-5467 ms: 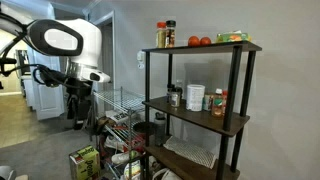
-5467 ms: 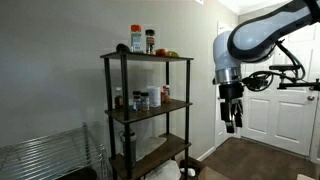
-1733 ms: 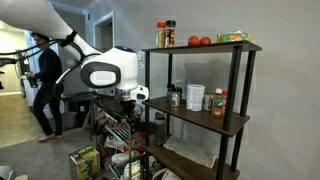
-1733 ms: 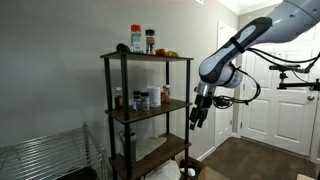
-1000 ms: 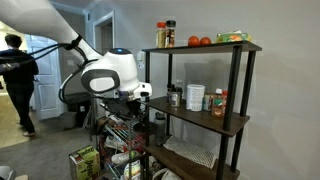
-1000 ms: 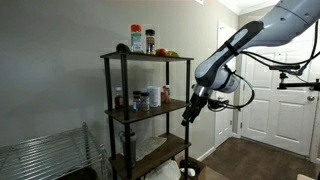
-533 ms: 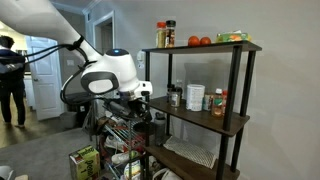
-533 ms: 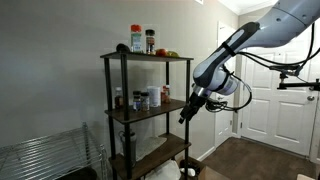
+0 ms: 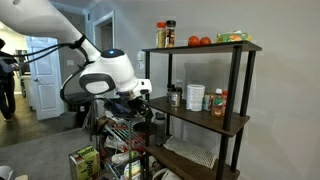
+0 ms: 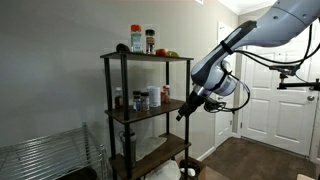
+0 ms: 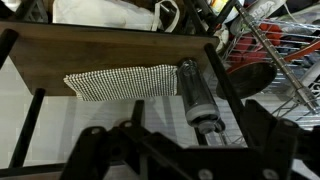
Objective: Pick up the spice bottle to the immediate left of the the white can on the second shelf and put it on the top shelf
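The arm [image 9: 105,75] is leaning in toward the rack [image 9: 238,110]. Five and a half seconds ago it was standing upright, well away from the rack, with the gripper hanging straight down. The gripper [image 9: 148,105] is now hovering just beside the rack's near post at the height of the second shelf [image 9: 200,115]. It is tilting toward the board and has crept slightly closer over the last half second. In an exterior view the gripper [image 10: 181,114] is sitting at 3 o'clock of the rack, near the board's edge and touching nothing.

In the wrist view the fingers [image 11: 268,130] are standing wide apart with nothing between them. They are looking down on a lower board [image 11: 100,50] that is carrying a checked cloth [image 11: 120,80]. A cylinder [image 11: 198,95] is standing upright at the cloth's 3 o'clock.

The bottle [image 9: 175,97] is standing upright on the second shelf at 9 o'clock of the can [image 9: 195,97], just where it stood in every earlier frame. The gripper is at the bottle's 9 o'clock, near it but apart. The top shelf [image 9: 205,47] is carrying the same jars [image 9: 165,35] as before, unmoved.

A person [image 9: 6,80] is showing at the far 9 o'clock edge of that view, having walked there from nearer the arm.
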